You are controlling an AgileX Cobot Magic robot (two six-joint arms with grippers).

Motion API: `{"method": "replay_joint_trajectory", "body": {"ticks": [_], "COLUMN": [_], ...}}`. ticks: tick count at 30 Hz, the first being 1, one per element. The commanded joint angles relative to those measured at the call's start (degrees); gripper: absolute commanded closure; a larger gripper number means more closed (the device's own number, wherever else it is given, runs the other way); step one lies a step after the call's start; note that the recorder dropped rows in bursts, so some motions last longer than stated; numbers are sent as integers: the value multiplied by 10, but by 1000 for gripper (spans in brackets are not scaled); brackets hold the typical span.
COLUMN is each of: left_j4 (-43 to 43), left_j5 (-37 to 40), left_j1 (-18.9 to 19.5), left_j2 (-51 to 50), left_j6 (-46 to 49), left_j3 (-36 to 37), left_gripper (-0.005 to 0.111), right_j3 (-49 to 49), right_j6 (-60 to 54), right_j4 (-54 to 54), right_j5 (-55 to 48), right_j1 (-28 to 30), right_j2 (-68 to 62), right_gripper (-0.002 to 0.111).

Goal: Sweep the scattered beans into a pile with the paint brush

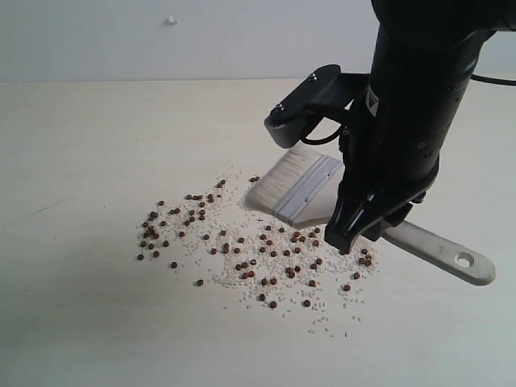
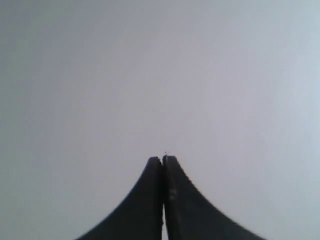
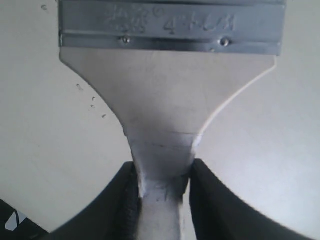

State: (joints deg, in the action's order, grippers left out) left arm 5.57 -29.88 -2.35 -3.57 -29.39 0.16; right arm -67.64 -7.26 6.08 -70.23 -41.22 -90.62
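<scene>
Whereas the exterior view shows the beans (image 1: 242, 250) scattered among white grains (image 1: 230, 278) on the table (image 1: 81, 322), the right wrist view shows none of them; it shows the right gripper (image 3: 162, 187) clamped on the narrow neck of the paint brush (image 3: 170, 85); the left gripper (image 2: 163, 165), pressed together and empty, appears only in its own wrist view; the beans lie beside the bristles, spreading leftward and toward the camera.
</scene>
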Motion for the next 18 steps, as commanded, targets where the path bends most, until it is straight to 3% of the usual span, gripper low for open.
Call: {"method": "replay_joint_trajectory", "body": {"ticks": [1, 5, 10, 11, 15, 18], "left_j4": [-18, 32, 310, 408, 611, 696], "left_j5": [-70, 27, 240, 315, 320, 299], "left_j1": [1, 1, -1, -10, -44, -90], "left_j2": [-102, -253, -427, -472, -523, -540], "left_j6": [6, 22, -16, -11, 81, 120], "left_j3": [-45, -169, -343, -383, -405, -403], "left_gripper": [107, 107, 107, 107, 107, 107], "right_j3": [1, 1, 1, 1, 1, -1], "right_j6": [-7, -6, -6, -6, -12, -16], "right_j4": [-12, -17, -27, -27, -33, -30], "right_j5": [3, 3, 3, 3, 25, 28], "right_j1": [4, 4, 4, 4, 4, 4], "right_j2": [1, 1, 0, 0, -7, -18], "right_gripper": [108, 108, 108, 108, 108, 108]}}
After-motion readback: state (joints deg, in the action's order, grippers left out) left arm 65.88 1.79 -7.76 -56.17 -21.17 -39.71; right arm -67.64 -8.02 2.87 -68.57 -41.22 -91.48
